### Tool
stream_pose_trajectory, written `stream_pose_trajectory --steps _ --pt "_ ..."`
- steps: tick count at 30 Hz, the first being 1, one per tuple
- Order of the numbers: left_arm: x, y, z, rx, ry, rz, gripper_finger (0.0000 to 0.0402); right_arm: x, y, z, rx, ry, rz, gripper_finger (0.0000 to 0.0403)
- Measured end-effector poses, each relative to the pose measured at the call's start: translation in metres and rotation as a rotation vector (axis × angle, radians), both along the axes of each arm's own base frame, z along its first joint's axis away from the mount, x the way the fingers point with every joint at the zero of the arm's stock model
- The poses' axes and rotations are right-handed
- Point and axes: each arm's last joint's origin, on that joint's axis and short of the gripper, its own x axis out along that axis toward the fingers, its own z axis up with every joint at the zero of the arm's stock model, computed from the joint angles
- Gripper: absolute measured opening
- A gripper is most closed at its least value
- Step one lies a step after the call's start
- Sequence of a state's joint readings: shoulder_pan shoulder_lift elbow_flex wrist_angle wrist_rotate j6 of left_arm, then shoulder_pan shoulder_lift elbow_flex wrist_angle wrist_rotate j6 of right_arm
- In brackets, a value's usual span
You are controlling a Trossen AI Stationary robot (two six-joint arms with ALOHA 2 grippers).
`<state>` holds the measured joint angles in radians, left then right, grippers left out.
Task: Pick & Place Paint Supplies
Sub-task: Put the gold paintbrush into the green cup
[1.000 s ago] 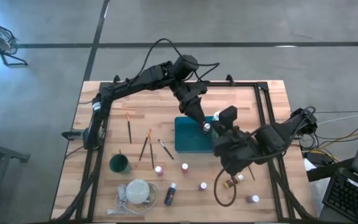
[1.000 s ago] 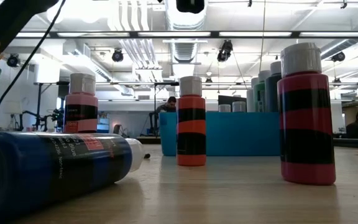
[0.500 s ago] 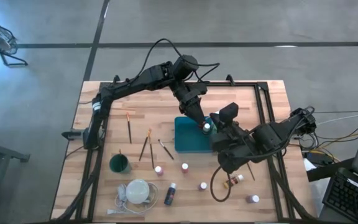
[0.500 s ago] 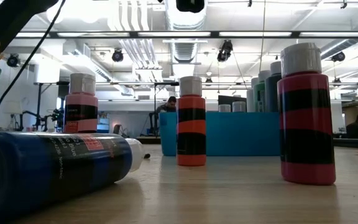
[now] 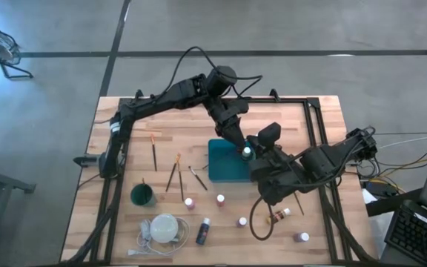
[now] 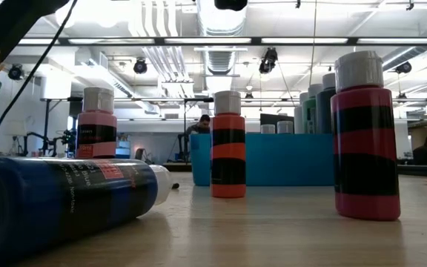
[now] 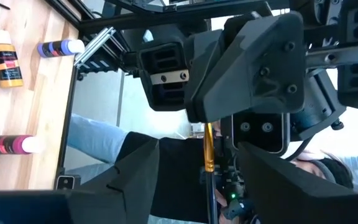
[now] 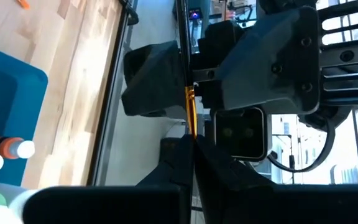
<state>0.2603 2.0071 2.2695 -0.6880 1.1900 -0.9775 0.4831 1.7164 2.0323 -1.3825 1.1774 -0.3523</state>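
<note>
Above the teal tray (image 5: 221, 167), my two grippers face each other. My right gripper (image 5: 258, 148) (image 8: 191, 148) is shut on a thin brush with a gold ferrule (image 8: 190, 112) (image 7: 208, 146). My left gripper (image 5: 237, 143) (image 7: 217, 167) is open, its fingers standing on either side of the brush's dark shaft. Paint bottles stand or lie on the near table: a pink one (image 5: 190, 202), a blue one lying down (image 5: 204, 231) (image 6: 65, 200), a red one (image 6: 364, 141) and an orange one (image 6: 228, 148). More brushes (image 5: 173, 175) lie on the wood at the left. My right gripper pinches the brush between its two shut fingers, right next to the gold ferrule (image 8: 191, 132). The brush sticks straight out ahead of the fingers, along them, toward my left gripper. It is lifted clear above the tray.
A green cup (image 5: 142, 195) and a white round disc with a cord (image 5: 164, 227) sit near the front left. More bottles lie at the front right (image 5: 278, 216) (image 5: 301, 237). Bottles stand in the tray's right part (image 6: 313, 111). A black frame rail (image 5: 317, 133) runs along the table's right side.
My right gripper has tipped a little and edged toward my left gripper above the tray, still shut on the brush. The bottles on the table have kept still.
</note>
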Motion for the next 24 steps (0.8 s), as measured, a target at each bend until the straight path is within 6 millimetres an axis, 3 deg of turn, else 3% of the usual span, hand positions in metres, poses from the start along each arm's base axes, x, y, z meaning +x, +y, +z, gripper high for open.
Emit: stream_pose_trajectory --steps 24 --pt "0.0011 -0.0034 0.0010 0.000 -0.003 -0.001 0.0128 0.0012 0.0014 -0.0035 0.009 0.028 0.021 0.0008"
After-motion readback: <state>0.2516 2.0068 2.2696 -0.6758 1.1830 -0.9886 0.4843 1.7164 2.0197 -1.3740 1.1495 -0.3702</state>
